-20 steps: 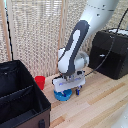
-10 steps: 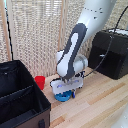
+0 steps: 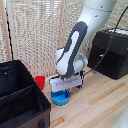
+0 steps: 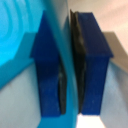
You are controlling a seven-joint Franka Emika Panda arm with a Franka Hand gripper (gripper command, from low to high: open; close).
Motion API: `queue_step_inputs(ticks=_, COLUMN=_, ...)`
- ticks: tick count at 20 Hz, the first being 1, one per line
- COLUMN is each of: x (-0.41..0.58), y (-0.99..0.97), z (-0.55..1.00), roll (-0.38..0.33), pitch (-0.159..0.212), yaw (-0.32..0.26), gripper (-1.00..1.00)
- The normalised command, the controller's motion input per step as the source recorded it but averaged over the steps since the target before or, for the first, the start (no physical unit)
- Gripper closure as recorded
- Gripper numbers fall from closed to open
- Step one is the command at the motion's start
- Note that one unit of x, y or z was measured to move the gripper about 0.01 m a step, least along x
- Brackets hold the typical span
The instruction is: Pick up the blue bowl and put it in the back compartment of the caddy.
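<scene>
The blue bowl (image 3: 61,98) rests on the wooden table, just to the exterior view's right of the black caddy (image 3: 22,117). My gripper (image 3: 65,89) is down at the bowl's rim. In the wrist view the two blue fingers (image 4: 47,65) stand close together, with the bowl's thin wall (image 4: 68,45) pinched between them and the bowl's bright inside (image 4: 17,30) to one side. My gripper (image 4: 70,65) is shut on that wall. A divider splits the caddy, and the back compartment (image 3: 11,80) is the section farther from the camera.
A small red cup (image 3: 40,81) stands behind the bowl, close to the caddy's wall. A black boxy machine (image 3: 111,52) sits at the exterior view's right with a cable running in front of it. A slatted blind hangs behind.
</scene>
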Motion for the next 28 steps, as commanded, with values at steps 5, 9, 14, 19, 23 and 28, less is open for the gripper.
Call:
queue_step_inputs(ticks=5, x=0.268, y=0.06, z=0.96, roll=0.063, pitch=0.049, yaw=0.037, gripper=1.00)
queue_step_inputs(ticks=9, x=0.383, y=0.03, z=1.00, roll=0.050, pitch=0.015, yaw=0.033, gripper=1.00)
queue_step_inputs(ticks=14, x=0.390, y=0.05, z=0.99, roll=0.057, pitch=0.002, yaw=0.019, gripper=1.00)
queue_step_inputs(ticks=19, x=0.351, y=0.25, z=0.88, roll=0.092, pitch=0.002, yaw=0.000, gripper=1.00)
queue_step_inputs(ticks=23, x=0.457, y=0.65, z=0.78, roll=0.098, pitch=0.047, yaw=0.000, gripper=1.00)
queue_step_inputs(ticks=28, x=0.527, y=0.83, z=0.54, roll=0.005, pitch=0.012, yaw=-0.014, gripper=1.00)
